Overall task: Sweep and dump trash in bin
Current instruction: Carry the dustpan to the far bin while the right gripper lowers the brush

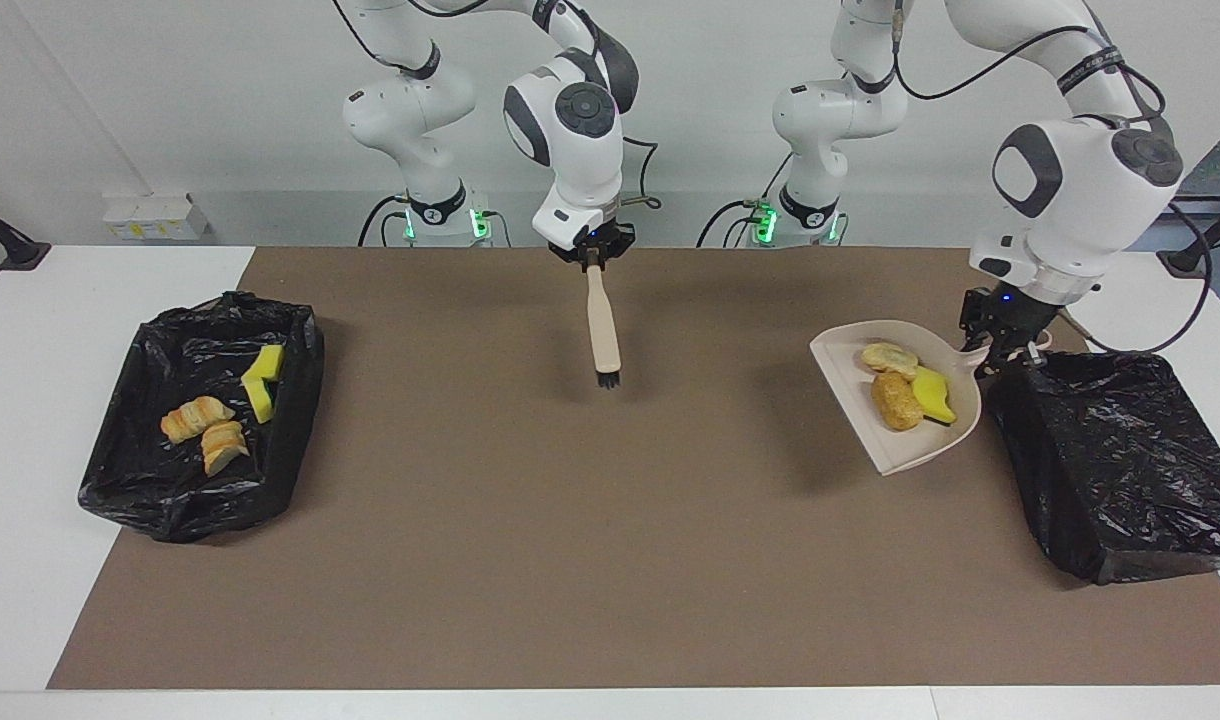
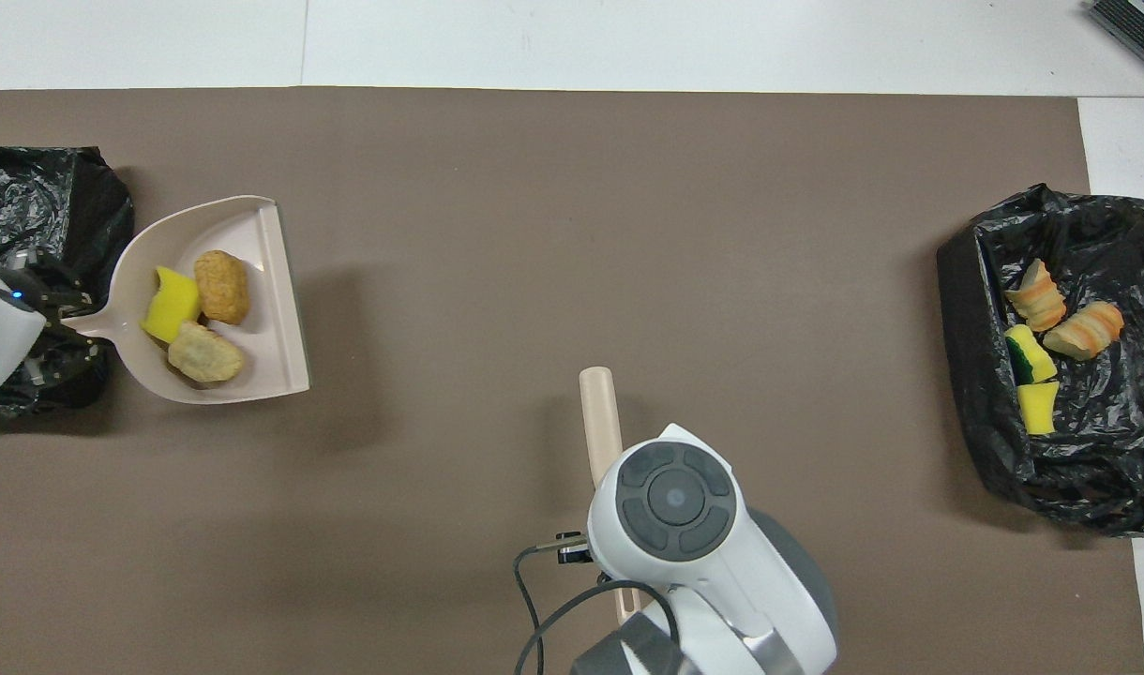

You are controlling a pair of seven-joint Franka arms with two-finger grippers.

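1. Now, at the middle left of the facing view sits a black-lined bin (image 1: 202,420) on the counter (image 1: 30,400), with four scraps of the trash (image 1: 215,420) in it: two yellow sponge chunks and two tan bread-like pieces.
2. Up at the top centre, the right gripper (image 1: 594,255) hangs over the brown mat (image 1: 570,550), its fingers clamped tight on the handle of the beige brush (image 1: 602,325); the brush points bristles-down, clear of the mat.
3. Right of centre, the beige dustpan (image 1: 895,400) is held up in the air with three scraps riding in it: a yellow sponge chunk (image 1: 932,395) and two golden-brown pieces (image 1: 895,400).
4. Just right of that, the left gripper (image 1: 1000,335) has its fingers closed on the dustpan's handle, right at the edge of the second black-lined bin (image 1: 1120,460).
5. In the overhead view that gripper is at the middle left edge, over the bin's corner, with the dustpan's scoop over the mat beside it.
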